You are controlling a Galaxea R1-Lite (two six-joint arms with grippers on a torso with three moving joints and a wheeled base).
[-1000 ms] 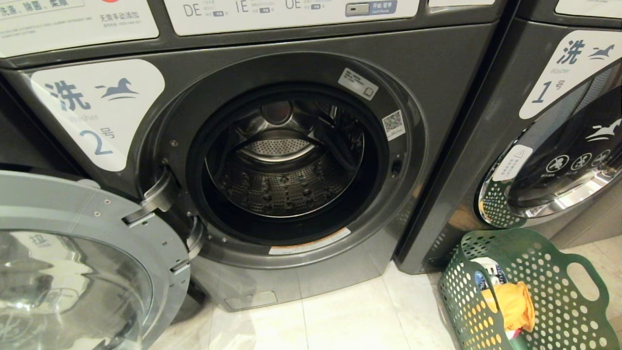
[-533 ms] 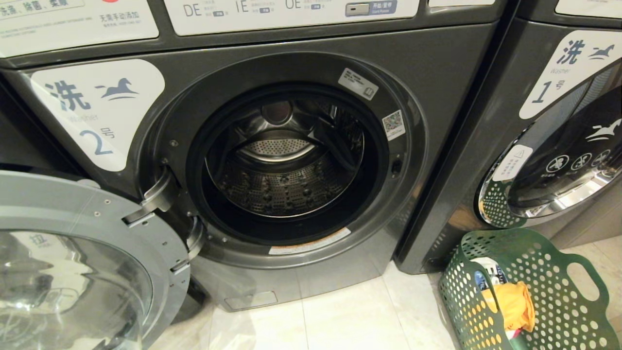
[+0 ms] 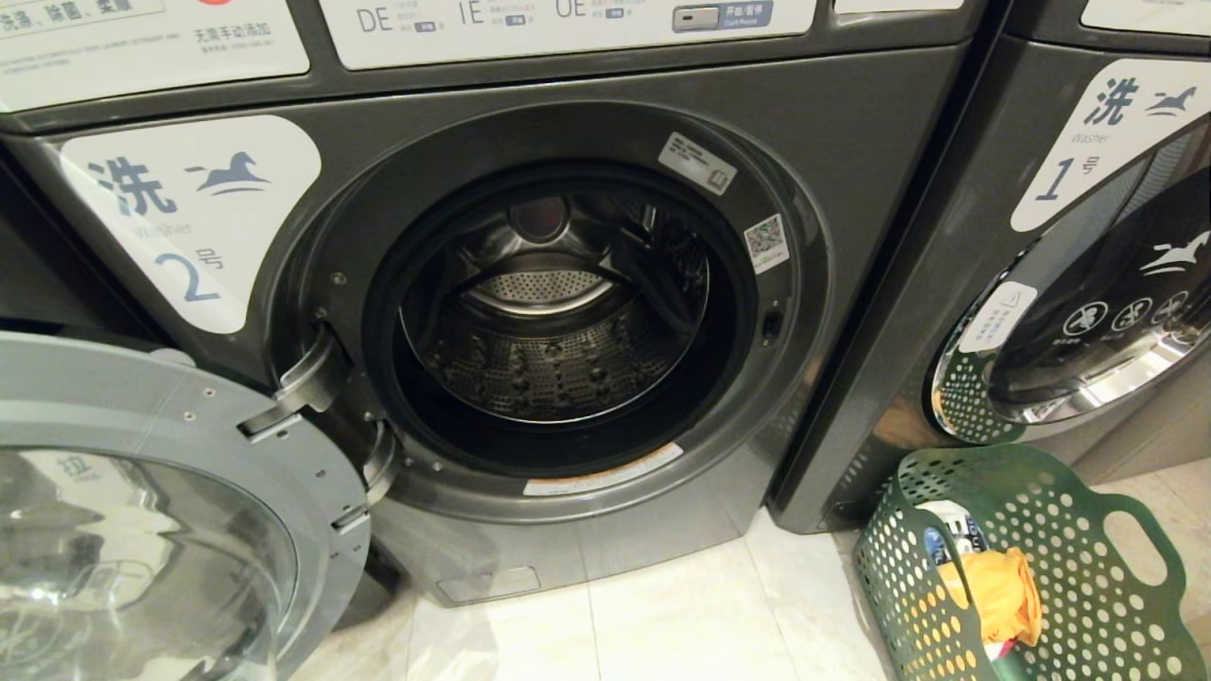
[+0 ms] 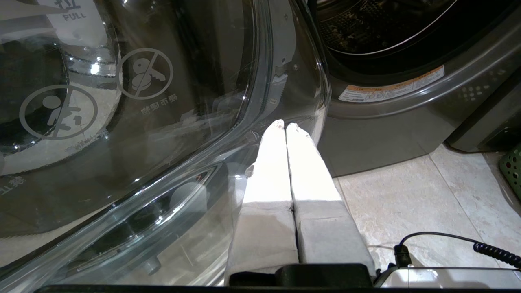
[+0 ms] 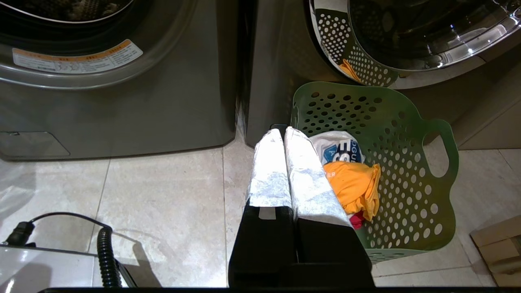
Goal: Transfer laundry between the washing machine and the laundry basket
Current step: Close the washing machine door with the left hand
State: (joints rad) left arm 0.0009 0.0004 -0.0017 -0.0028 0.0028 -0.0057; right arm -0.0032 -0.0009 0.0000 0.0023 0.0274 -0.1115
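The grey washing machine (image 3: 568,132) marked 2 fills the head view, its round door (image 3: 142,492) swung open at lower left and its steel drum (image 3: 558,340) bare of laundry. On the floor at lower right stands the green perforated laundry basket (image 3: 1088,586) (image 5: 407,162), holding an orange garment (image 3: 1003,591) (image 5: 354,187), a white printed one (image 5: 340,146) and a bit of red cloth. Neither arm shows in the head view. My left gripper (image 4: 285,125) is shut and empty, close in front of the glass door (image 4: 142,122). My right gripper (image 5: 283,131) is shut and empty, above the basket's near rim.
A second washer (image 3: 1088,236) marked 1 stands to the right with its door closed, right behind the basket. Pale floor tiles (image 3: 681,615) run between the open door and the basket. A cardboard piece (image 5: 498,248) lies on the floor to the right of the basket.
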